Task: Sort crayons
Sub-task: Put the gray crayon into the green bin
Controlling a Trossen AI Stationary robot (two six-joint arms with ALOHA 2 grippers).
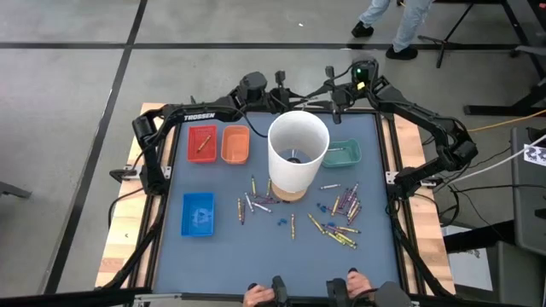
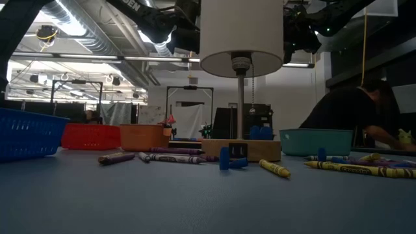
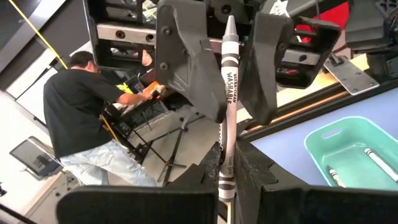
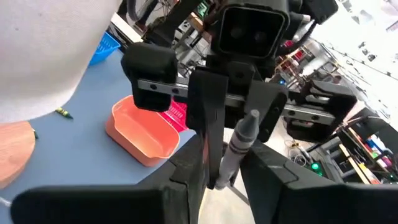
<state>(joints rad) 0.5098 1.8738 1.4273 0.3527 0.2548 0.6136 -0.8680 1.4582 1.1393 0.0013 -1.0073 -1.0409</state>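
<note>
Most crayons [image 1: 339, 223] lie unsorted on surface [image 1: 256, 247]; few in trays. Both grippers meet at far edge, left gripper pinching one grey crayon [image 3: 228, 93], right gripper part open around it.

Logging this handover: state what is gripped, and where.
A grey paper-wrapped crayon: the left gripper clamps its blunt end, and the right gripper is part open around the tip end.

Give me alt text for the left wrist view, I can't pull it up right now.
A grey crayon is passing between the two grippers: the left gripper grips its lower end, the right gripper, facing it, stands part open around its tip. A teal tray holding two grey crayons sits on the blue table; a person in a black shirt works beyond.
</note>
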